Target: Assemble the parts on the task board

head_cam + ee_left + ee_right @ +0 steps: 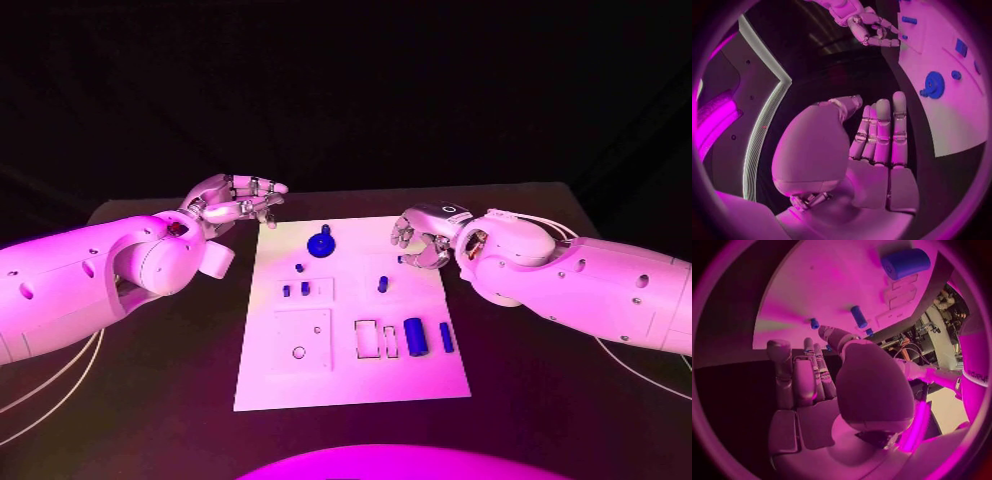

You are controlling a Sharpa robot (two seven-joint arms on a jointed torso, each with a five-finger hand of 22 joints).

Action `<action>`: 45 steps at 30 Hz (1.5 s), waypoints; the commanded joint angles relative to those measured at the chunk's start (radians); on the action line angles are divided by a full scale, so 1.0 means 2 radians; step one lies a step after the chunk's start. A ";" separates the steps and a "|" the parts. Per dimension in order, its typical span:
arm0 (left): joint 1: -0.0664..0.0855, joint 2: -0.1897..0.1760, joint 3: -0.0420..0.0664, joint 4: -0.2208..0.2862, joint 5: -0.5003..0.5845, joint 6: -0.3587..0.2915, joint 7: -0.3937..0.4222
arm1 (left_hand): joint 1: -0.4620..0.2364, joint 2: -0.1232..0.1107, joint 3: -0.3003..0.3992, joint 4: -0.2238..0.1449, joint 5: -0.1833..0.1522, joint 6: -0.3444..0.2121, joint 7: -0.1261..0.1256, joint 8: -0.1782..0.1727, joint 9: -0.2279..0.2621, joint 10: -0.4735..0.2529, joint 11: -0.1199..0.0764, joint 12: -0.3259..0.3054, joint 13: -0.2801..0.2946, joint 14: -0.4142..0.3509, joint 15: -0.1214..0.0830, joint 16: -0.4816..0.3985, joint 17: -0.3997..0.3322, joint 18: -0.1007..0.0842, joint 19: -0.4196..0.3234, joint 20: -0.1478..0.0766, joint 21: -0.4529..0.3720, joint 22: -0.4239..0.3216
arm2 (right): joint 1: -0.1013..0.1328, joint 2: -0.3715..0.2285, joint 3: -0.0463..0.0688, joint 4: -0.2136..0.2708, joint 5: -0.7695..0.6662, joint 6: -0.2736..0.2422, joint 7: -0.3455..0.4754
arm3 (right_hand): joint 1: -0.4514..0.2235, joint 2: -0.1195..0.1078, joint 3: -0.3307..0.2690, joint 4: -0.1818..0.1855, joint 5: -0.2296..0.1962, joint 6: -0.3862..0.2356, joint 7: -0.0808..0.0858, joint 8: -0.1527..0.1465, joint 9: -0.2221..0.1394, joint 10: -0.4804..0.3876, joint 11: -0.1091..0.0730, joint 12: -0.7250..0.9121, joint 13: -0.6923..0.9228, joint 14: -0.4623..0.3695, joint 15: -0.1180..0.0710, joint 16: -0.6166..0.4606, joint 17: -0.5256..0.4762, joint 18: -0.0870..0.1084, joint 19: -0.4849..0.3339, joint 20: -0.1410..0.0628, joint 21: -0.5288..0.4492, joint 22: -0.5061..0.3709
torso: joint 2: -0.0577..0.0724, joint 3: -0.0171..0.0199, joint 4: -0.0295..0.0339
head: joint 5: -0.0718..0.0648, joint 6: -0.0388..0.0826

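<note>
The task board (353,380) lies mid-table, its blue parts spread over it: a gear (322,242) near the far edge, a fat cylinder (415,336) and a slim pin (447,337) toward the near right. The left hand (235,203) hovers off the far-left corner, released, grasping nothing. The right hand (420,237) hangs over the far-right edge, fingers curled, also without a part. Bare black table (173,400) borders the board on both sides.

Matt task board (353,375), glossy parts (415,336)

A robotics lab: black table (562,400), white task board (433,375), dark backdrop
</note>
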 commanded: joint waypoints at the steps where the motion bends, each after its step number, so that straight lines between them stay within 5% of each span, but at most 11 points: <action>1: 0.000 -0.001 0.000 0.002 0.006 0.000 0.010 | 0.000 0.000 0.000 -0.004 0.002 0.000 0.003 0.002 -0.001 -0.001 0.003 -0.003 -0.001 -0.002 0.003 -0.003 0.000 0.007 0.003 0.002 -0.002 -0.001 | -0.002 0.004 -0.001 -0.006 -0.015 0.025 -0.008 | 0.002 -0.001 0.001 0.002 0.002 -0.003 0.001 0.000 0.001 -0.002 0.000 0.003 0.001 0.030 0.004 0.003 0.002 -0.005 0.004 0.001 0.004 0.003 | 0.000 -0.0005 -0.0006 | 0.001 -0.001; 17: 0.000 0.000 0.000 0.003 0.007 0.000 0.010 | -0.001 0.000 -0.001 -0.004 0.002 0.000 0.004 0.002 -0.001 -0.002 0.003 -0.004 -0.002 -0.002 0.003 -0.003 -0.001 0.007 0.003 0.002 -0.002 -0.001 | -0.012 0.020 -0.002 -0.024 -0.014 0.032 -0.004 | 0.006 0.003 0.008 0.004 0.009 0.005 -0.001 0.007 0.006 0.007 -0.002 0.013 0.002 0.029 0.003 0.020 0.012 -0.008 0.013 0.001 0.020 0.017 | 0.000 0.0001 -0.0005 | 0.003 -0.004; 25: 0.000 0.000 0.000 0.004 0.006 0.003 0.007 | 0.001 0.002 -0.002 -0.006 0.002 -0.002 0.004 0.002 -0.001 0.006 0.002 -0.004 -0.003 0.004 0.002 0.001 0.001 0.007 0.007 0.002 -0.001 -0.001 | -0.019 0.025 -0.002 -0.030 -0.001 0.035 -0.003 | 0.008 0.025 0.020 0.011 -0.017 0.025 -0.006 0.023 0.016 0.035 -0.011 0.030 0.009 0.030 -0.004 0.042 0.026 -0.013 0.026 -0.004 0.048 0.041 | 0.000 0.0000 -0.0006 | 0.003 -0.005; 31: 0.000 -0.001 0.000 0.004 0.005 0.003 0.006 | 0.001 0.002 -0.003 -0.006 0.002 -0.002 0.004 0.002 -0.001 0.007 0.002 -0.004 -0.003 0.005 0.002 0.001 0.002 0.007 0.008 0.002 -0.001 -0.001 | -0.023 0.028 -0.003 -0.037 -0.004 0.039 -0.008 | 0.010 0.027 0.023 0.010 -0.017 0.027 -0.007 0.025 0.018 0.036 -0.012 0.031 0.009 0.030 -0.004 0.043 0.026 -0.013 0.026 -0.004 0.048 0.041 | 0.000 0.0002 0.0000 | 0.002 -0.006; 38: 0.000 -0.001 0.000 0.004 0.003 0.003 0.005 | 0.000 0.002 -0.003 -0.006 0.002 -0.002 0.004 0.002 -0.001 0.007 0.002 -0.004 -0.004 0.005 0.002 0.001 0.002 0.007 0.008 0.002 -0.001 -0.001 | -0.027 0.028 -0.003 -0.036 -0.022 0.037 -0.017 | 0.036 0.040 0.046 -0.013 -0.011 0.041 -0.010 0.038 0.027 0.054 -0.017 0.037 0.017 0.029 -0.010 0.050 0.027 -0.015 0.033 -0.011 0.068 0.059 | -0.001 0.0002 -0.0004 | 0.001 -0.008; 45: 0.000 -0.001 0.000 0.004 0.001 0.004 0.004 | 0.000 0.002 -0.003 -0.006 0.002 -0.002 0.004 0.002 -0.001 0.007 0.002 -0.004 -0.004 0.005 0.002 0.001 0.002 0.007 0.008 0.002 -0.001 -0.001 | -0.029 0.024 -0.003 -0.027 -0.040 0.001 -0.027 | 0.039 0.040 0.073 -0.032 -0.020 0.049 -0.012 0.044 0.034 0.070 -0.020 0.037 0.025 0.026 -0.013 0.046 0.016 -0.023 0.051 -0.015 0.112 0.095 | -0.001 0.0001 -0.0004 | 0.000 -0.007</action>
